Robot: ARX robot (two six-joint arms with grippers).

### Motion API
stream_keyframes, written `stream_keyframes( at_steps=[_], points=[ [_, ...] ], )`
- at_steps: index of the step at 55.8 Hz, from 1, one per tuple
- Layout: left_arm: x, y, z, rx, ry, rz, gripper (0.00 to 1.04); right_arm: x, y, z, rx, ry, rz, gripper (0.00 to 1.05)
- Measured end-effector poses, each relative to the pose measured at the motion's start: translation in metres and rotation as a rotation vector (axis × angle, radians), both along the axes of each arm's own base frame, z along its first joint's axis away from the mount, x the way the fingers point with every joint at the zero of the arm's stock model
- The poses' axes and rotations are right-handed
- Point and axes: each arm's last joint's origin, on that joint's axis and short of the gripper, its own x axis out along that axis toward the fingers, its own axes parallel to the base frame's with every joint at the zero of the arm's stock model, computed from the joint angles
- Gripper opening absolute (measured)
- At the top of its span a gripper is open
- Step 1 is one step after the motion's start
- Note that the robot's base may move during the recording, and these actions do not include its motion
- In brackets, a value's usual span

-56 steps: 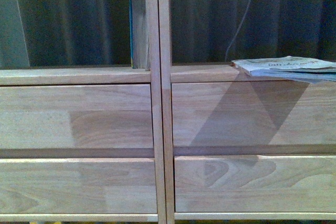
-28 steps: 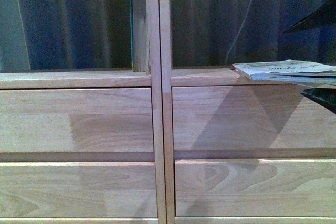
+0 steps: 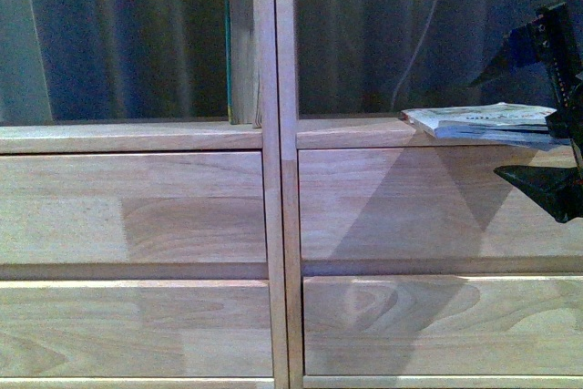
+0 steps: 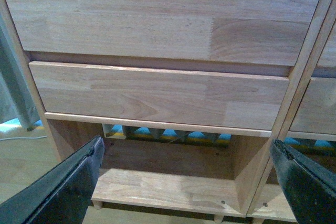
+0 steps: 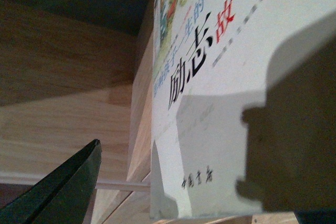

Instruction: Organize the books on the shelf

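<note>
The right hand point(image 3: 492, 129) was released, jaws above and below the thin pale softcover book point(image 3: 455, 120) jutting over the right front edge of the light natural-wood shelf bench point(image 3: 273, 207), probably to grasp it. The left hand point(image 4: 186, 145) was also released.

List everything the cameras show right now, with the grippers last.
shelf: one, light wood, two columns, fills the front view
front panels: four, light wood, two per column
books: at least two, one white, flat on the right column's ledge, overhanging its front, one teal, upright in the left compartment by the divider
curtain: one, dark, behind the open compartments
cord: one, pale, behind the right compartment
right gripper: black, open, one finger above the white book, one below
left gripper: black, open, facing the bottom compartment
</note>
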Motion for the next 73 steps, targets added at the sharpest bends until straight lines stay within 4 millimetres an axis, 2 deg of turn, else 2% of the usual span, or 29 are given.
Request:
stream_keyframes(
  at_steps=[5,7,31,39,45,57,67,73],
  points=[
    [0.000,0.000,0.000,0.000,0.000,0.000,0.97,0.005,-0.003,0.001,0.017,0.004,-0.024,0.97],
    [0.000,0.000,0.000,0.000,0.000,0.000,0.97,0.006,-0.005,0.001,0.022,0.009,-0.039,0.93],
    [0.000,0.000,0.000,-0.001,0.000,-0.005,0.97,0.010,-0.007,0.000,0.085,0.004,-0.057,0.30],
    [0.005,0.007,0.007,-0.053,-0.029,-0.209,0.97,0.010,-0.005,0.002,0.103,-0.019,-0.046,0.10],
    [0.011,0.018,0.019,-0.073,-0.055,-0.250,0.97,0.009,-0.004,0.003,0.111,-0.041,-0.022,0.07],
    [0.032,0.056,0.073,-0.084,-0.184,-0.186,0.97,-0.011,0.002,0.010,0.116,-0.107,0.078,0.07],
    [0.070,0.078,0.105,-0.148,-0.197,-0.210,0.97,-0.043,0.010,0.040,0.103,-0.266,0.180,0.07],
    [0.093,0.081,0.119,-0.198,-0.180,-0.268,0.97,-0.067,0.016,0.058,0.067,-0.379,0.255,0.07]
  ],
)
